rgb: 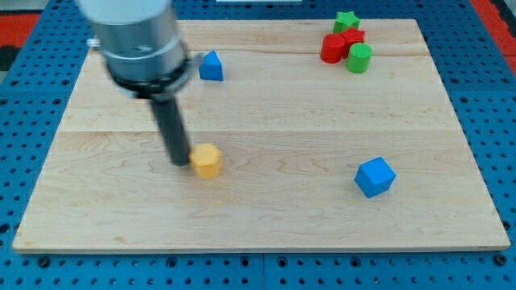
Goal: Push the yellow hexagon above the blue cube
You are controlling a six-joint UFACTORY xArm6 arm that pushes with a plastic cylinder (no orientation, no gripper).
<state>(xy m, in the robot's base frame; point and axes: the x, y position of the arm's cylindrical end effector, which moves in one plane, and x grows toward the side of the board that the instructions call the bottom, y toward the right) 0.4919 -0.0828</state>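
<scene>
The yellow hexagon (207, 160) lies on the wooden board (266, 209), left of centre. My tip (178, 162) stands right against the hexagon's left side, touching or nearly so. The blue cube (375, 177) sits far off toward the view's right, slightly lower than the hexagon. The rod rises from the tip to the arm's grey body at the view's top left.
A blue triangular block (211, 66) lies near the view's top, right of the arm's body. At the top right sits a cluster: a green star (347, 21), a red block (352, 36), a red cylinder (332, 49) and a green cylinder (359, 58).
</scene>
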